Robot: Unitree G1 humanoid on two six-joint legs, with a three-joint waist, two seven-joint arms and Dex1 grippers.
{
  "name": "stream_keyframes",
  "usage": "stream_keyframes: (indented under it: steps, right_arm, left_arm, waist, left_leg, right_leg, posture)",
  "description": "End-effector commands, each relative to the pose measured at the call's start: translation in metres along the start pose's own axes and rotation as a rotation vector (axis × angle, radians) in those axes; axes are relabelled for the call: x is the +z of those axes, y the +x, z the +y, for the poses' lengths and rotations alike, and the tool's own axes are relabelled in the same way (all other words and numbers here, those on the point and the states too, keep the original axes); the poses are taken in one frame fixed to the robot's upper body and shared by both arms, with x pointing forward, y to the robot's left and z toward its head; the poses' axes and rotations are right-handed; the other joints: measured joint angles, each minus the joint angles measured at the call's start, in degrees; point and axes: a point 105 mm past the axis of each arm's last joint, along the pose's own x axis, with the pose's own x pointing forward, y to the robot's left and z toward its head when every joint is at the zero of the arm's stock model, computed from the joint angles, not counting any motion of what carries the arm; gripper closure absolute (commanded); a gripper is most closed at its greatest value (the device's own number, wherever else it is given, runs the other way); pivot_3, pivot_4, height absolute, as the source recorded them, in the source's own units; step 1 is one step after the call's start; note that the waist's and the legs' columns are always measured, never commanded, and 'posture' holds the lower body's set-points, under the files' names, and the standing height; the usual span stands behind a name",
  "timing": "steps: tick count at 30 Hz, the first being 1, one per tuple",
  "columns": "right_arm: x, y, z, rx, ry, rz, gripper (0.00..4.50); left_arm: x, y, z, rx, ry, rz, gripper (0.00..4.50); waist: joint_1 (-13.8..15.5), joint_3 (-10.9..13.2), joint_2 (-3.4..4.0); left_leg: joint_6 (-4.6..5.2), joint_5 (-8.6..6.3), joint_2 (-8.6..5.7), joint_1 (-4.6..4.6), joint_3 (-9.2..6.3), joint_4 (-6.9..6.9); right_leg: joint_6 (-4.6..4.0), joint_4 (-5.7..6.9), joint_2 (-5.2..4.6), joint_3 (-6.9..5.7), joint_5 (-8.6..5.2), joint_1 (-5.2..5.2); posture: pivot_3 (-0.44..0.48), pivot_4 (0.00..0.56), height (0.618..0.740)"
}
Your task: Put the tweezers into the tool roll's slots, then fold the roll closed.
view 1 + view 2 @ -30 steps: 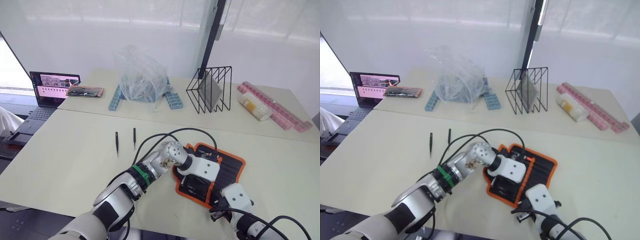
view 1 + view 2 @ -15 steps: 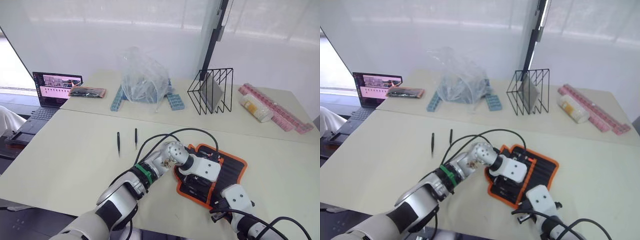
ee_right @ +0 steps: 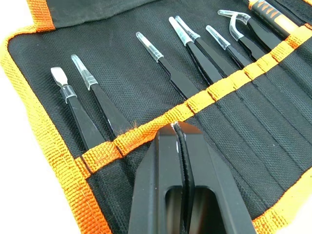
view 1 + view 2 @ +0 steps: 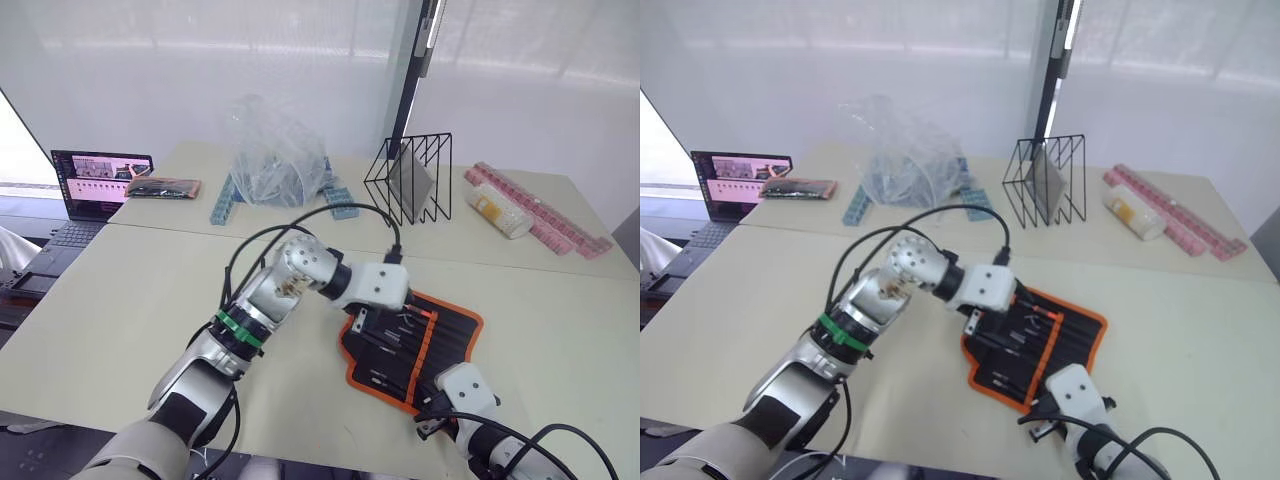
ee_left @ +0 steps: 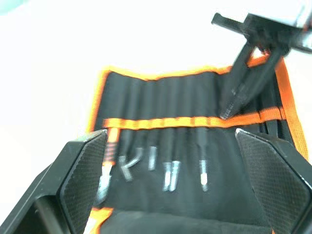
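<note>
The tool roll (image 4: 412,342) lies unfolded and flat on the near worktop (image 4: 130,310), inner face up, its orange trim running around the edge. An orange strip (image 3: 195,105) crosses the inner face and divides the slots (image 3: 253,146). Several tweezers (image 3: 168,68) sit in these slots with their clear-capped tips projecting past the strip; the tips fan out side by side, and one curved tip lies near an orange-handled instrument (image 3: 273,17) at the end of the row. The left tool (image 5: 170,165) hangs above the edge of the roll nearest the robot's left, its two fingers (image 5: 80,170) spread wide apart with nothing between them. The right tool (image 3: 179,146) is at the near edge of the roll; its fingers are pressed together, and the tip rests at the orange strip between two occupied slots. Whether it pinches anything cannot be told. A laptop stands on a dark surface off the worktop's left edge; on the far worktop stand a crumpled clear plastic bag (image 4: 275,150) over blue block strips, a black wire rack (image 4: 410,180) and a row of pink blocks (image 4: 540,210).
</note>
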Motion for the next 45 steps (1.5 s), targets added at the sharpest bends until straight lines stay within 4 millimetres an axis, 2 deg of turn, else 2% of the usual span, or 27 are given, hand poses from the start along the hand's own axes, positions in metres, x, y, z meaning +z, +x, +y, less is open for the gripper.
stream_keyframes:
  steps: [1,4,6,16,19,24,27,33,40,45]
  right_arm:
    - [-0.041,-0.004,0.009,0.044,0.066,0.175,4.5]
    - [-0.04,-0.007,0.006,0.018,0.056,0.161,4.5]
    - [-0.036,-0.009,0.003,-0.007,0.052,0.133,4.5]
    - [-0.028,-0.025,0.008,-0.091,0.059,-0.009,4.5]
    - [-0.033,-0.026,0.01,-0.13,0.088,-0.064,4.5]
    - [-0.047,-0.026,0.014,-0.131,0.112,-0.086,4.5]
    - [-0.053,-0.025,0.015,-0.12,0.116,-0.09,4.5]
    - [-0.061,-0.022,0.013,-0.109,0.107,-0.074,4.5]
    - [-0.068,-0.018,0.013,-0.097,0.106,-0.063,4.5]
    - [-0.071,-0.016,0.011,-0.103,0.108,-0.065,4.5]
  left_arm:
    - [-0.015,-0.043,0.006,0.192,-0.131,-0.012,0.03]
    - [-0.039,-0.08,-0.002,0.361,-0.232,0.001,0.03]
    - [-0.057,-0.104,-0.014,0.464,-0.292,0.038,0.03]
    - [-0.094,-0.178,-0.073,0.945,-0.587,0.087,0.03]
    - [-0.109,-0.195,-0.099,1.076,-0.664,0.159,0.03]
    - [-0.118,-0.203,-0.128,1.216,-0.752,0.187,0.03]
    - [-0.119,-0.203,-0.137,1.262,-0.784,0.189,0.03]
    - [-0.117,-0.204,-0.14,1.31,-0.807,0.186,0.03]
    - [-0.113,-0.197,-0.138,1.337,-0.848,0.185,0.03]
    - [-0.122,-0.192,-0.124,1.396,-0.9,0.19,0.03]
  waist:
    - [-0.25,0.03,0.11]
    - [-0.03,0.06,0.13]
    - [0.32,0.07,0.11]
    - [1.26,0.19,0.12]
    - [0.96,0.22,0.18]
    - [0.88,0.35,-0.02]
    - [0.93,0.35,-0.07]
    - [0.95,0.34,-0.12]
    - [0.6,0.35,-0.22]
    - [0.67,0.39,-0.32]
  left_leg:
    - [0.0,0.0,0.01,0.03,0.0,0.0]
    - [0.0,0.0,0.02,0.08,-0.1,0.0]
    - [0.0,0.0,0.01,0.06,-0.14,0.0]
    - [-0.05,0.0,-0.16,0.0,-0.37,-0.01]
    - [-0.05,0.0,-0.16,0.06,-0.52,-0.02]
    - [-0.09,0.02,-0.18,0.13,-0.53,-0.04]
    - [-0.11,0.02,-0.18,0.15,-0.51,-0.04]
    - [-0.13,0.02,-0.12,0.2,-0.54,-0.04]
    - [-0.13,0.01,-0.06,0.24,-0.55,-0.04]
    - [-0.18,-0.01,-0.03,0.29,-0.57,-0.04]
  right_leg:
    - [-0.03,0.05,0.01,0.01,-0.02,-0.01]
    - [-0.08,0.2,0.01,-0.05,-0.11,-0.02]
    - [-0.07,0.2,-0.03,-0.08,-0.13,-0.02]
    - [0.07,0.22,-0.5,-0.08,-0.22,-0.06]
    - [0.06,0.24,-0.56,-0.03,-0.22,-0.05]
    - [0.05,0.22,-0.74,-0.04,-0.24,0.04]
    - [0.03,0.16,-0.91,-0.03,-0.28,0.09]
    - [-0.35,0.08,-0.98,0.01,-0.49,0.08]
    - [-0.37,0.09,-0.97,0.02,-0.49,0.13]
    - [-0.15,0.03,-1.03,0.18,-0.73,0.22]
  posture:
    - [0.0,0.15,0.72]
    - [0.0,0.15,0.72]
    - [0.0,0.15,0.72]
    - [0.0,0.15,0.72]
    - [0.0,0.15,0.72]
    - [0.0,0.15,0.72]
    - [0.0,0.15,0.72]
    - [0.0,0.15,0.72]
    - [0.0,0.15,0.72]
    - [0.0,0.15,0.72]
